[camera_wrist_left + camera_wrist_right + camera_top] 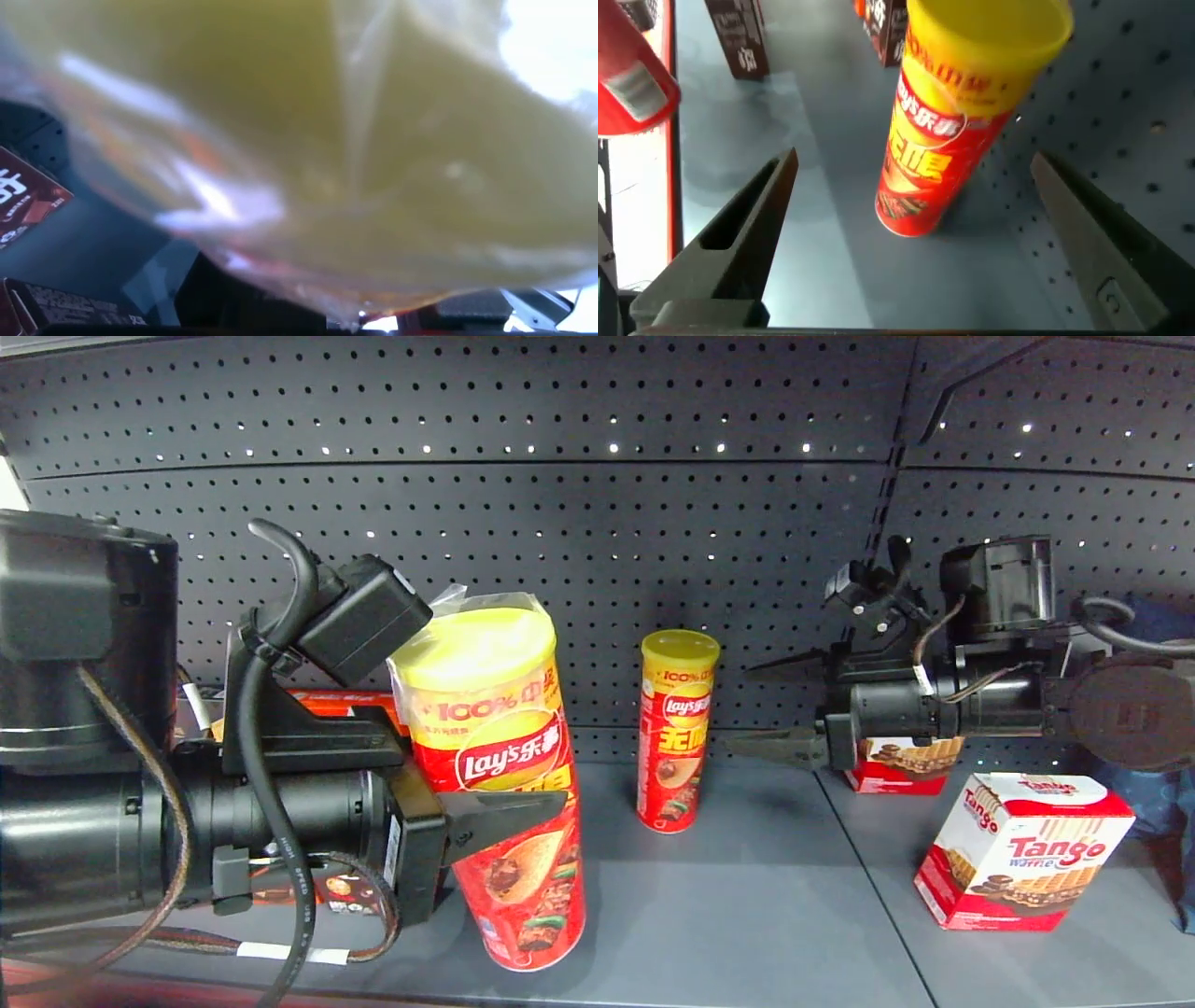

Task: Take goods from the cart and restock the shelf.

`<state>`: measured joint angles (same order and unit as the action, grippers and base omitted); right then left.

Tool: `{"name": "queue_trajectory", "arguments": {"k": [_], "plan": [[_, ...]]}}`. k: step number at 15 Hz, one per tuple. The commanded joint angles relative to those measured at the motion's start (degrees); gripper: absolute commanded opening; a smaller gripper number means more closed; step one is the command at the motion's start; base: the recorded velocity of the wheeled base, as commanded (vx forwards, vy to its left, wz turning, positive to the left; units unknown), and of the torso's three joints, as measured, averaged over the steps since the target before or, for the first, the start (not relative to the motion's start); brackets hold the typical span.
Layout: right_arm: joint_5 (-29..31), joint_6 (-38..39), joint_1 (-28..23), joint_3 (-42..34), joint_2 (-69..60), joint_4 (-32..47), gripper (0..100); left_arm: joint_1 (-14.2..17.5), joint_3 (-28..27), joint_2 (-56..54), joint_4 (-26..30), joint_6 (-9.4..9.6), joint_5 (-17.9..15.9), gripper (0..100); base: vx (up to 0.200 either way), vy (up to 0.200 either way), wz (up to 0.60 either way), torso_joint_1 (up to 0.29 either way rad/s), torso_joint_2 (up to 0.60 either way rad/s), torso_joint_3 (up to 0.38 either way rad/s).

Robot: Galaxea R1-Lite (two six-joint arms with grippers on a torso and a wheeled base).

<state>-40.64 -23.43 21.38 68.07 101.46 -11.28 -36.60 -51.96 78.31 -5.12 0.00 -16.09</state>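
A: Okay, risk check. Left gripper (509, 807) is pinching the big chip can (495, 747) around its middle, over the plastic wrap. The can leans a bit, and its base is close to the front lip of the shelf (747, 905).

B: So if it lets go like that, it tips off the front?

A: That's my worry. The film looks slick too, so it could slide in the grip. I can't tell if the base is actually down on the shelf.

B: Right side?

A: Right gripper (773, 705) is spread wide and holds nothing. Its tips are just beside the small chip can (677, 728), not touching. That can stands upright near the pegboard (607, 569). A careless push that way and a finger knocks it over.

B: Arm poses?

A: Left arm comes in level from the left, low, one finger across the big chip can's front. Right arm comes in level from the right, above a wafer box (896, 770), jaws stacked one over the other, pointed at the small chip can.
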Motion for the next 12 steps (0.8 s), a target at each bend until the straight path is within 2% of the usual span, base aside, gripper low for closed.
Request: {"name": "queue_trajectory", "arguments": {"k": [1, 6, 12], "plan": [[0.0, 0.1, 0.6, 0.6, 2.8, -0.1, 100, 0.5, 0.2, 0.1, 0.0, 0.00, -0.1, 0, 0.000, 0.000, 0.00, 0.000, 0.00, 0.000], [-0.8, 0.2, 1.3, 5.2, 8.0, -0.1, 100, 0.8, 0.3, -0.1, 0.1, -0.09, -1.0, 0, 0.000, 0.000, 0.00, 0.000, 0.00, 0.000], [-0.8, 0.5, 1.3, 6.5, 12.9, -2.4, 100, 1.2, 0.0, -0.1, 0.2, -0.09, -1.0, 0, 0.000, 0.000, 0.00, 0.000, 0.00, 0.000]]}}
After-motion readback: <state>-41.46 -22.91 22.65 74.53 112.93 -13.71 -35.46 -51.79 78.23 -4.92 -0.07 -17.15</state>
